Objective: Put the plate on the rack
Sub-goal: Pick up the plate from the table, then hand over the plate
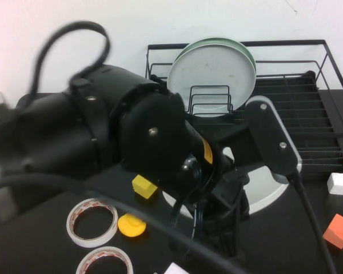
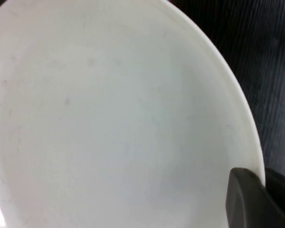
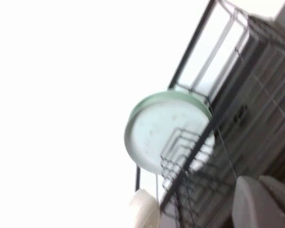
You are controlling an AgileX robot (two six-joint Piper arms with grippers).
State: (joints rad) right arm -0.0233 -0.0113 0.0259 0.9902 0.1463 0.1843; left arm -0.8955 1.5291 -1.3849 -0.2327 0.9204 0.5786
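The white plate point(image 1: 268, 197) is held up in front of the rack point(image 1: 286, 42), mostly hidden under my left arm. In the left wrist view the plate point(image 2: 109, 118) fills the picture, and my left gripper point(image 2: 265, 183) is shut on its rim, one finger point(image 2: 247, 202) above the rim and the other below it. My right gripper point(image 1: 262, 108) points level toward the rack, shut and holding nothing. From the right wrist, its fingers point(image 3: 249, 204) show before the black wire rack point(image 3: 237, 109).
A dull grey plate point(image 1: 211, 68) stands upright in the rack's dividers with a mint-green plate point(image 1: 243, 48) behind it. On the table lie a yellow block point(image 1: 144, 186), a yellow disc point(image 1: 131, 225), two tape rolls point(image 1: 92, 221), a white cube point(image 1: 339, 183) and an orange block point(image 1: 338, 230).
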